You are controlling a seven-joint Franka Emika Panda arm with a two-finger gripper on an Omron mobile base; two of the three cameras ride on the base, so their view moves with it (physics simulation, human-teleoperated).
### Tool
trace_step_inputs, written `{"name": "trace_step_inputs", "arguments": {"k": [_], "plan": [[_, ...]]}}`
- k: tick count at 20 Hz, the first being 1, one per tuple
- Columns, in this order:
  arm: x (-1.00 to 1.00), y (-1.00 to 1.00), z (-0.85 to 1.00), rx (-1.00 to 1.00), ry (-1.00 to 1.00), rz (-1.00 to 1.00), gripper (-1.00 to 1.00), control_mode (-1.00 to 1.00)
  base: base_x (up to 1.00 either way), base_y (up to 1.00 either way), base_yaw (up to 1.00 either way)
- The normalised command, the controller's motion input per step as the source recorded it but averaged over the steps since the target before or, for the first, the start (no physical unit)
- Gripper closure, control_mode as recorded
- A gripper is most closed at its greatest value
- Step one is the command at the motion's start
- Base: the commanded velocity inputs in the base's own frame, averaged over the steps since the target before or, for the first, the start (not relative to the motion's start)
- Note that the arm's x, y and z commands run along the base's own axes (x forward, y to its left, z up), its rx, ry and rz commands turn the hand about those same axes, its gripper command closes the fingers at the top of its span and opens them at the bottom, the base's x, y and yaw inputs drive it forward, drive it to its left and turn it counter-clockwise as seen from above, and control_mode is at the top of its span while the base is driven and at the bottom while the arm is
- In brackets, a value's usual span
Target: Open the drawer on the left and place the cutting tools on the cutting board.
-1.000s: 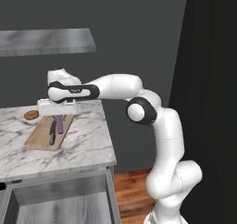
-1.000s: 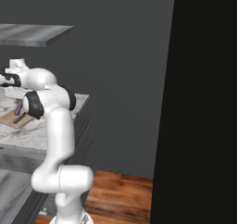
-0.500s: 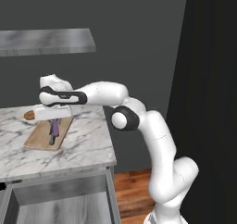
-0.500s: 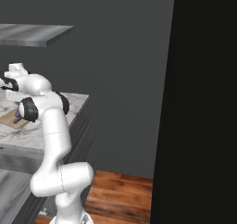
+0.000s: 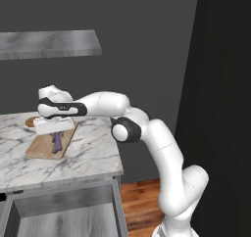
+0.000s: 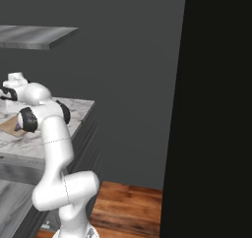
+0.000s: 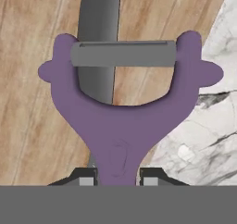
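Two dark fingertips [image 7: 87, 176] pinch the stem of the purple peeler [image 7: 125, 107], so the gripper [image 7: 118, 177] is clamped on that tool. It hangs over the cutting board [image 7: 32, 79], above a dark knife [image 7: 98, 38] lying on the board. That board [image 5: 41, 147] sits around the middle of the marble counter's [image 5: 88, 153] depth. Below the counter's front edge, the drawer [image 5: 63, 216] stands pulled out.

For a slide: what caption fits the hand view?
Jaws shut on purple peeler above the cutting board, dark knife beneath.
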Motion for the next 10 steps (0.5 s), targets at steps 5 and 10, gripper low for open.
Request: {"name": "trace_step_inputs", "arguments": {"k": [5,10], "plan": [[0.0,-0.01,-0.15,0.03,0.0,0.0,-1.0,-1.0,0.0,0.0,0.0],[0.0,-0.05,-0.03,0.05,-0.02,0.0,-1.0,-1.0,0.0,0.0,0.0]]}}
